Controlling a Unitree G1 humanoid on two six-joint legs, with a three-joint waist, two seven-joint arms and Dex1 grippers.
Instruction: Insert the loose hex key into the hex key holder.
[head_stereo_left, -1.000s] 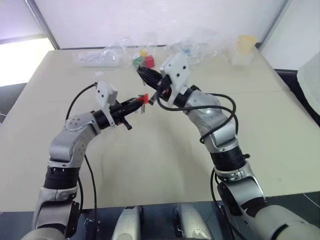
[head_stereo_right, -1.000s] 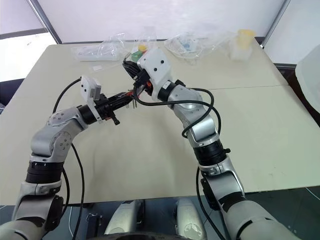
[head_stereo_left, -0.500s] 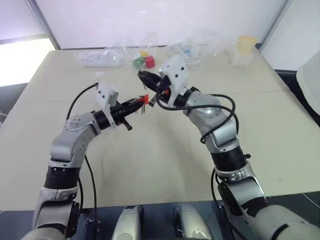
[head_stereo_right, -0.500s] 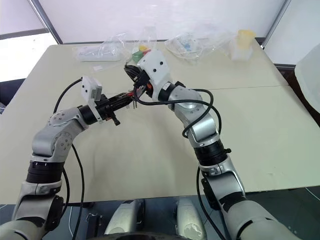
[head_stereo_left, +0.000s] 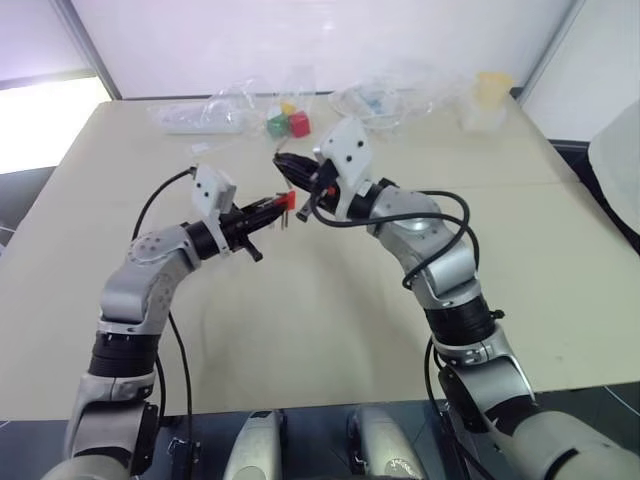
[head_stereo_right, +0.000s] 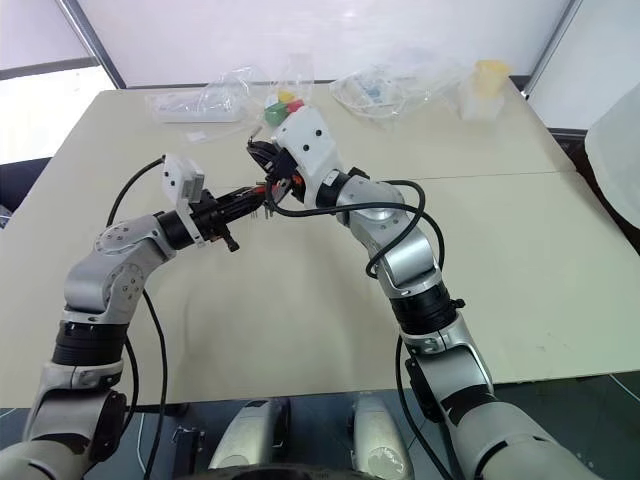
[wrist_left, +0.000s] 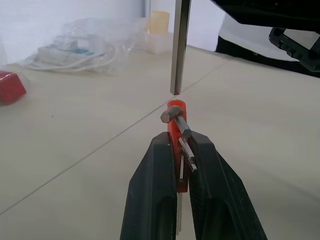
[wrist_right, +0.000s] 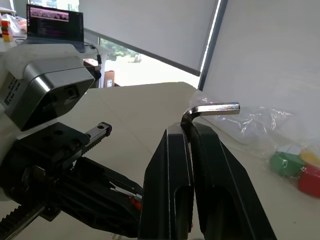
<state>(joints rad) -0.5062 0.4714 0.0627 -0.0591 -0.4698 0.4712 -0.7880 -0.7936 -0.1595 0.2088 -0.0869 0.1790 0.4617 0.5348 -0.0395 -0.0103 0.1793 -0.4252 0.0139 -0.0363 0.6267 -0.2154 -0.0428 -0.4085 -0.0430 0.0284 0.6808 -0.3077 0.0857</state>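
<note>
Beige table (head_stereo_left: 330, 330) runs to a white wall, with clear plastic bags (head_stereo_left: 215, 112) and red and green cubes (head_stereo_left: 288, 124) far behind the holder (head_stereo_left: 289, 199), well clear of the work. From the head views, both arms meet in mid-air above the table: the left gripper (head_stereo_left: 272, 208) carries the holder, and the right gripper (head_stereo_left: 290, 170) sits just above and beyond it, so the two parts can be mated off the table. Left wrist view: the jaws are clamped tight on the orange holder (wrist_left: 176, 131), its short keys (wrist_left: 176, 119) sticking out, and the key (wrist_left: 179, 45) hangs straight down, its tip just above the holder's top, apparently lined up for insertion. Right wrist view: the jaws are closed on the key (wrist_right: 210, 110) at its bend, short leg sticking out sideways; the left arm's body (wrist_right: 47, 100) crowds the space just below.
</note>
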